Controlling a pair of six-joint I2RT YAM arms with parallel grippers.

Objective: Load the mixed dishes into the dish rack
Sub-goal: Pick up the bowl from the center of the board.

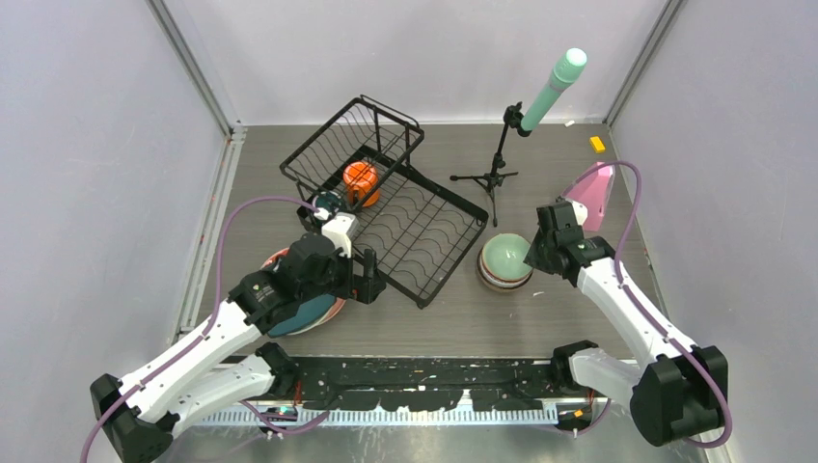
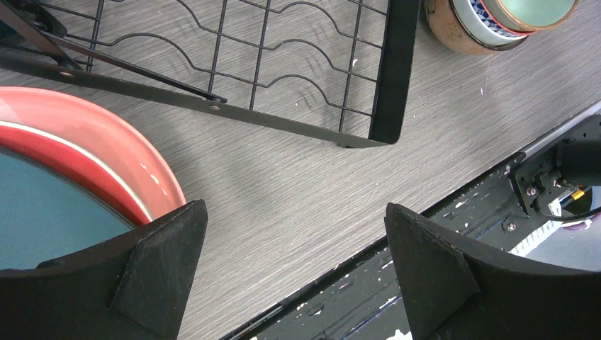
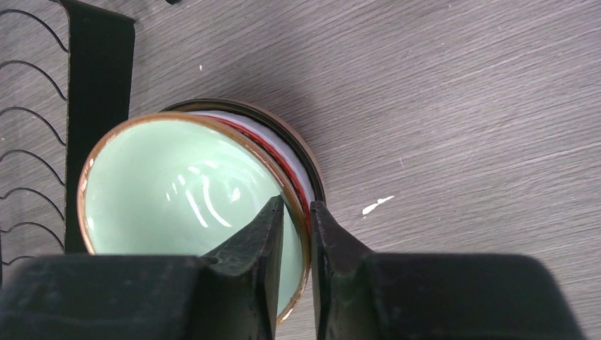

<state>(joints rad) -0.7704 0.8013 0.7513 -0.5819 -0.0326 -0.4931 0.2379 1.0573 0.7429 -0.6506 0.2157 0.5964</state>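
1. Grey wood-grain bench [image 1: 463, 328]: three stacked glazed plates [image 2: 106, 145], teal uppermost, lie at left.
2. Left fingers [image 2: 177, 234] gape wide over their edge, holding nothing.
3. One black wire dish rack [image 1: 424, 241] holds one round orange mug [image 1: 360, 179].
4. Right fingers [image 3: 266, 248] pinch the rim of one glossy mint bowl [image 3: 177, 188] atop nested bowls.

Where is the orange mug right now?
In the top view, the orange mug sits in the rack, at its raised basket end, left of centre; the tripod stands to its right.

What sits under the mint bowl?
The mint bowl nests in a blue-patterned bowl, itself inside a tan bowl. Only their rims and sides show; their insides are covered.
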